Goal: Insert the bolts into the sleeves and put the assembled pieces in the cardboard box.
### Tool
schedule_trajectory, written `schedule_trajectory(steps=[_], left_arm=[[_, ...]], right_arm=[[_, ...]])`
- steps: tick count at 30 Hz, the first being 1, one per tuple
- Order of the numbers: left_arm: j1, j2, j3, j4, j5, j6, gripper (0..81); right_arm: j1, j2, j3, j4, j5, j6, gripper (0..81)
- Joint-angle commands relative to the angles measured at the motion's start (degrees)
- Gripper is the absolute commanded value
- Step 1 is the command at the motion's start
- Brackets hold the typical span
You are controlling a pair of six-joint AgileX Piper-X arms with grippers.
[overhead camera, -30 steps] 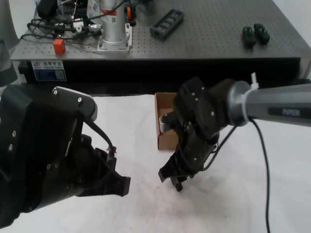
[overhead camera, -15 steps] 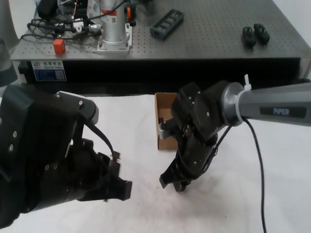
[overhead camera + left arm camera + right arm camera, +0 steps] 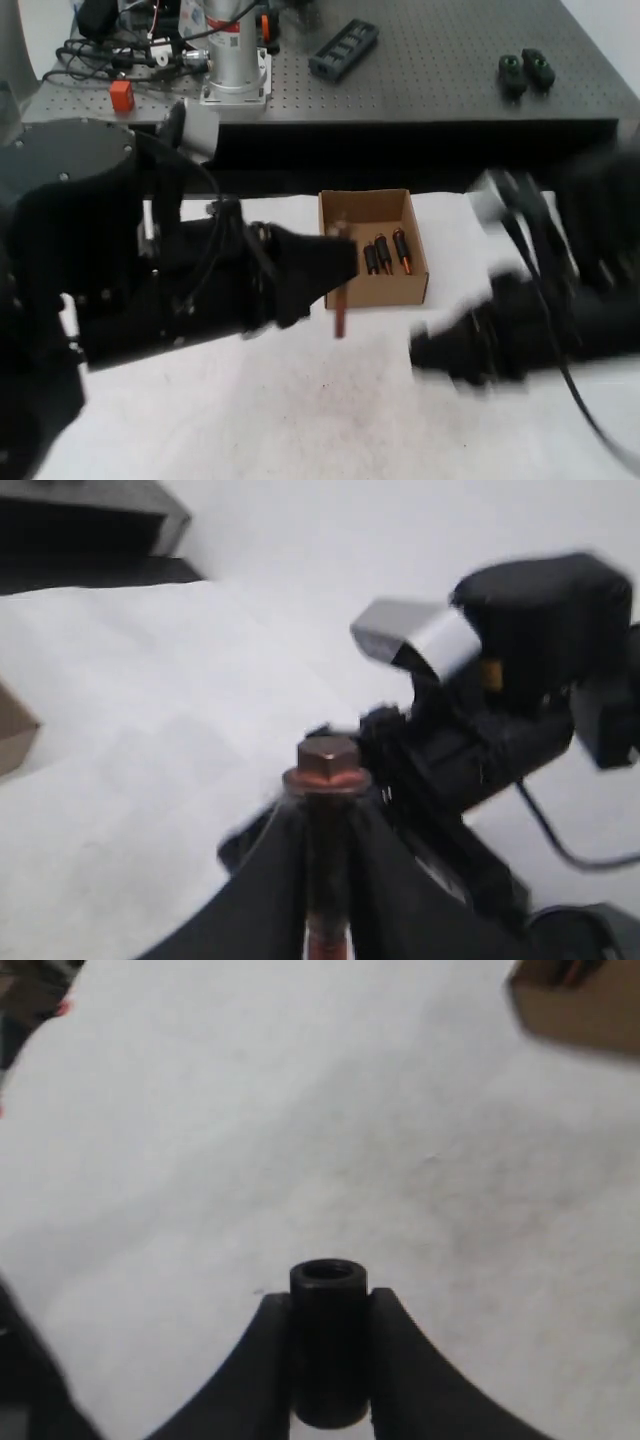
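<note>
Brightly and evenly lit throughout; faint soft shadows on the white cloth-covered worktop point(image 3: 300, 420). Heavily motion-smeared across the black right arm point(image 3: 520, 330). Blurred beyond the copper-coloured hex-headed bolt point(image 3: 327, 770) and the black cylindrical sleeve point(image 3: 328, 1340).

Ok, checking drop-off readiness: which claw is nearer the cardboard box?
Left. The left claw, holding a bolt, is at the cardboard box's front corner; the right claw sits apart from it.
</note>
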Motion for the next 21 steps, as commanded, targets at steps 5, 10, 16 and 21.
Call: schedule_trajectory(steps=[5,10,16,21], left_arm=[[-0.01,8.26,0.61,-18.72,5.39,-15.49,0.6],[-0.01,9.61,0.61,-19.98,7.08,-17.24,0.6],[-0.01,9.61,0.61,-19.98,7.08,-17.24,0.6],[-0.01,9.61,0.61,-19.98,9.25,-17.24,0.6]], right_arm=[[8.16,-8.26,11.90,-20.34,-8.69,13.92,0.6],[10.17,-6.37,11.96,-35.33,-4.07,20.94,0.6],[10.12,-4.72,11.83,-43.22,-1.66,25.43,0.6],[10.12,-4.72,11.75,-43.36,-1.55,25.65,0.6]])
